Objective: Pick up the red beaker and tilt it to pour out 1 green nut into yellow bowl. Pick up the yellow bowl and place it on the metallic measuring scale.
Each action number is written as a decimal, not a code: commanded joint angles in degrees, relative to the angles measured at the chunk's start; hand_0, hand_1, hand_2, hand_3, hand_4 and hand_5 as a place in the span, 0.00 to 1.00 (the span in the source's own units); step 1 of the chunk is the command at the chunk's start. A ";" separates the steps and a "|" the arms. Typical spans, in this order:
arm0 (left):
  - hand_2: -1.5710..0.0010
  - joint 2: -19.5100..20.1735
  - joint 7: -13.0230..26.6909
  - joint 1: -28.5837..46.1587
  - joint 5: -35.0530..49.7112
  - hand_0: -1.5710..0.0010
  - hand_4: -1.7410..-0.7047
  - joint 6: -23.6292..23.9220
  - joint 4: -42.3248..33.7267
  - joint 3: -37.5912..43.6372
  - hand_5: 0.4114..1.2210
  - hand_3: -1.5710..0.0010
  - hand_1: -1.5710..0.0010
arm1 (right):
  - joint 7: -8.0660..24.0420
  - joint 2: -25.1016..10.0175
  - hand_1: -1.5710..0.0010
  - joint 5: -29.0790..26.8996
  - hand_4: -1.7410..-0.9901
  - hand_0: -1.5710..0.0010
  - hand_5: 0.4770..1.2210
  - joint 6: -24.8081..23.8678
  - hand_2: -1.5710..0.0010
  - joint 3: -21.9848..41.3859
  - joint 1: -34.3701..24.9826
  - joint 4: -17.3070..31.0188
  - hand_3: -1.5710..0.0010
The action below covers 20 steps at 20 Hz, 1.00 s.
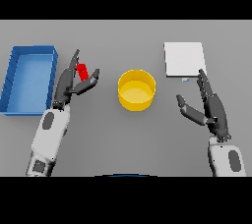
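Right hand (210, 107) hangs open and idle, right of the yellow bowl (137, 90). Left hand (74, 84), left of the bowl, seems only loosely cupped around the red beaker (82, 71); a weak hold could drop it. One beaker, one bowl, one scale (184, 59), one blue bin (28, 78).

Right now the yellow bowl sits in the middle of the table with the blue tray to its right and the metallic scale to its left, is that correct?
Not quite: the sides are swapped. In the head view the yellow bowl sits mid-table, with the blue tray to its left and the metallic scale to its right.
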 commanded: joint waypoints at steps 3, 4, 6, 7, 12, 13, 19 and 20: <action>1.00 -0.28 -3.41 -1.58 0.68 1.00 0.45 -0.39 3.71 0.96 0.33 1.00 1.00 | 1.41 0.15 1.00 -0.58 0.59 1.00 0.22 0.20 1.00 -0.09 -0.44 -0.01 1.00; 1.00 -0.41 -4.15 -2.35 0.87 1.00 0.44 -0.06 4.79 1.43 0.34 1.00 1.00 | 1.08 0.22 1.00 -0.15 0.59 1.00 0.23 0.11 1.00 0.13 -0.46 0.22 1.00; 1.00 -1.38 -5.94 -3.26 1.43 1.00 0.40 0.54 6.80 2.18 0.37 1.00 1.00 | 1.84 0.40 1.00 -0.54 0.58 1.00 0.23 0.00 1.00 -0.07 -0.70 0.17 1.00; 0.97 -1.48 -6.03 -3.66 1.69 1.00 0.38 0.92 7.23 2.64 0.39 0.98 1.00 | 0.55 0.03 1.00 -0.60 0.59 1.00 0.23 0.25 1.00 -0.11 -0.05 -0.59 1.00; 0.42 -2.98 -8.16 -6.85 3.68 0.40 0.31 2.62 11.40 5.47 0.66 0.47 0.41 | 2.60 0.22 1.00 -0.66 0.60 1.00 0.23 0.11 1.00 0.01 -0.42 -0.81 1.00; 0.33 -2.75 -8.50 -7.52 3.89 0.32 0.25 2.77 12.16 6.02 0.73 0.38 0.33 | 1.93 0.18 1.00 -0.70 0.60 1.00 0.23 0.04 1.00 -0.28 -0.16 -0.26 1.00; 0.09 -2.84 -9.29 -7.74 2.89 0.08 0.17 3.26 12.19 3.95 0.93 0.16 0.09 | 1.70 0.44 1.00 -0.20 0.60 1.00 0.23 -0.06 1.00 0.01 -0.86 0.59 1.00; 0.07 -2.57 -9.12 -7.37 2.43 0.07 0.19 3.15 10.77 3.10 0.94 0.13 0.07 | 1.17 0.18 1.00 -0.54 0.60 1.00 0.23 -0.07 1.00 -0.35 -0.50 0.05 1.00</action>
